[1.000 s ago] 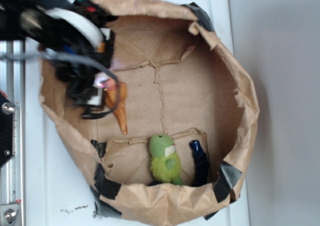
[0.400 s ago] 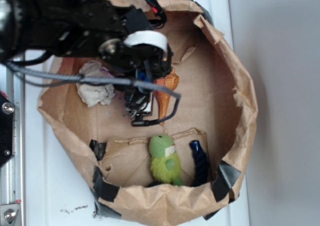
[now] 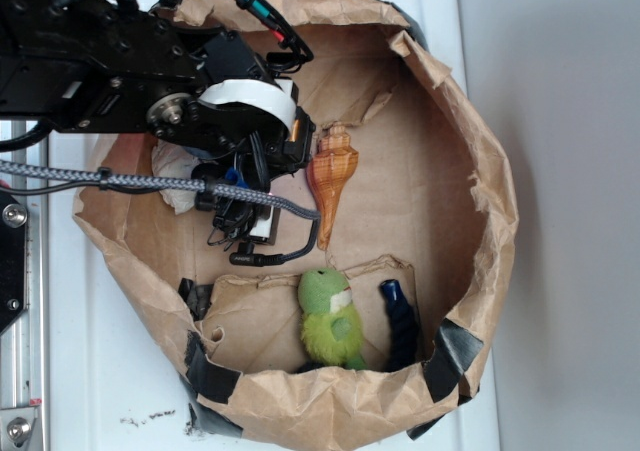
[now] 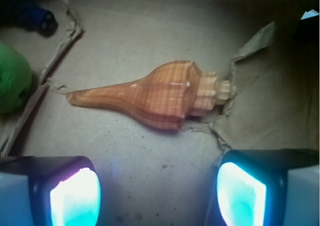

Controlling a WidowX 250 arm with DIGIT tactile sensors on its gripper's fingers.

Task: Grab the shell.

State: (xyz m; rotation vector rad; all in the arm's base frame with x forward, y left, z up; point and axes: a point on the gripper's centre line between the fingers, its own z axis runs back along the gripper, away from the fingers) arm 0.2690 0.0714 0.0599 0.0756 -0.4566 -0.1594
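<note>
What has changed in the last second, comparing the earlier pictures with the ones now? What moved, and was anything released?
The shell travelled with the pincer from the bag's left side toward the middle. It now lies free on the cardboard, ahead of the open pincer, so it was let go or pushed there; which one is unclear. The arm's move uncovered the white paper ball. The green plush and the dark blue object stayed put.
</note>
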